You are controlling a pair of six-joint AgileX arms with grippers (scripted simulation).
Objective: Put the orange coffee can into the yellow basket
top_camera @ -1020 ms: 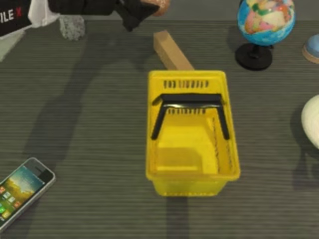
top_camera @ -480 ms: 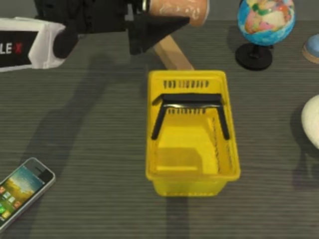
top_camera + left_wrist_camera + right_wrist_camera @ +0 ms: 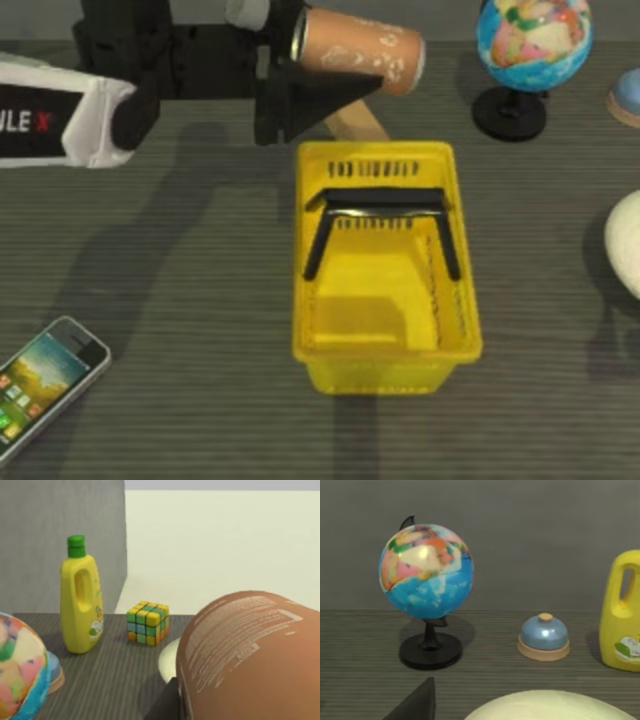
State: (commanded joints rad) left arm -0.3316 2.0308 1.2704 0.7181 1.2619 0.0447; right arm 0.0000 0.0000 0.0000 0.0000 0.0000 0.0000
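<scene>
The orange coffee can (image 3: 355, 50) lies on its side in the air, its dark rimmed top toward the left, just beyond the far rim of the yellow basket (image 3: 372, 150). My left gripper (image 3: 335, 72) is shut on the can, one dark finger (image 3: 315, 98) showing under it. In the left wrist view the can (image 3: 250, 655) fills the near corner, pale print on its side. The basket sits mid-table with its black handle (image 3: 380, 205) folded across the opening. My right gripper (image 3: 418, 705) is parked outside the top view.
A tan wooden block (image 3: 352, 118) lies behind the basket under the can. A globe (image 3: 533, 40), a bell (image 3: 628, 95) and a pale round object (image 3: 625, 245) stand at the right, a phone (image 3: 40, 385) at the front left. A yellow bottle (image 3: 82, 600) and a colour cube (image 3: 147, 622) stand farther off.
My left arm has carried the can from the far edge of the top view rightward and nearer the basket. The can now shows in full, lying on its side.
</scene>
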